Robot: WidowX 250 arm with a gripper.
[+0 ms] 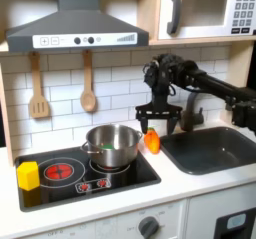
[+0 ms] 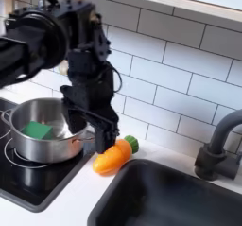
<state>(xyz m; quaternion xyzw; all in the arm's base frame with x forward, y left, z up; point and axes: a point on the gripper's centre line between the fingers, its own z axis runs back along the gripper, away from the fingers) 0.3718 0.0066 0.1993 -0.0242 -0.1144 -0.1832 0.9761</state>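
Observation:
My black gripper (image 1: 157, 126) hangs open over the counter strip between the stove and the sink, with nothing between its fingers. In the second exterior view the gripper (image 2: 88, 133) has one finger beside the pot's rim and the other finger (image 2: 107, 135) just above the carrot. The orange toy carrot (image 1: 152, 141) with a green top lies on the white counter (image 2: 66, 203) right of the stove, just under the fingertips (image 2: 113, 157). A silver pot (image 1: 112, 145) stands on the stove's right burner, and a green piece (image 2: 38, 130) lies inside it.
The black stove (image 1: 70, 173) carries a yellow block (image 1: 28, 173) at its left front. The dark sink (image 1: 215, 148) with a grey faucet (image 2: 219, 149) lies to the first exterior view's right. Two wooden utensils (image 1: 88, 83) hang on the tiled wall.

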